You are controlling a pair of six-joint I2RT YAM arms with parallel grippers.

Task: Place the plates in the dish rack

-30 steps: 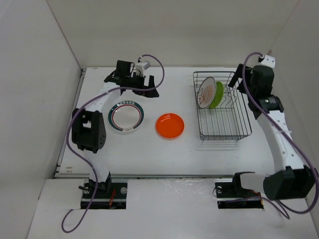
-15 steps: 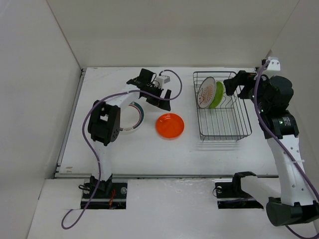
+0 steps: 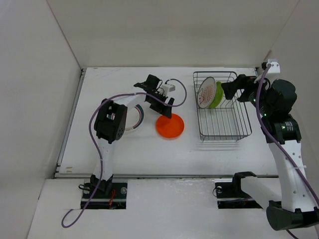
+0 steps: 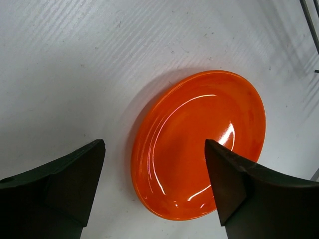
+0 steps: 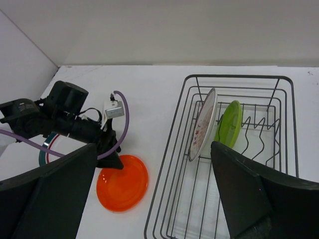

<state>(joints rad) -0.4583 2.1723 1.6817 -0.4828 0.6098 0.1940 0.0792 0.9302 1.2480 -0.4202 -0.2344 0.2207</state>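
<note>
My left end effector (image 4: 154, 149) hangs spread wide over the orange plate (image 4: 199, 144), which lies flat on the desk (image 4: 75, 59). It looks glossy, stiff and breakable (likely slick), so I'd pinch its rim.

Surroundings: a white table (image 3: 149, 154), matt, its surface finely streaked with a few dark specks in the left wrist view. A metal rail (image 3: 68, 130) runs along its left and near edges. Plain white panels enclose it: left wall (image 3: 35, 99), back wall (image 3: 174, 35), right wall (image 3: 304, 50). A white front ledge (image 3: 169, 209) lies below the near rail.
</note>
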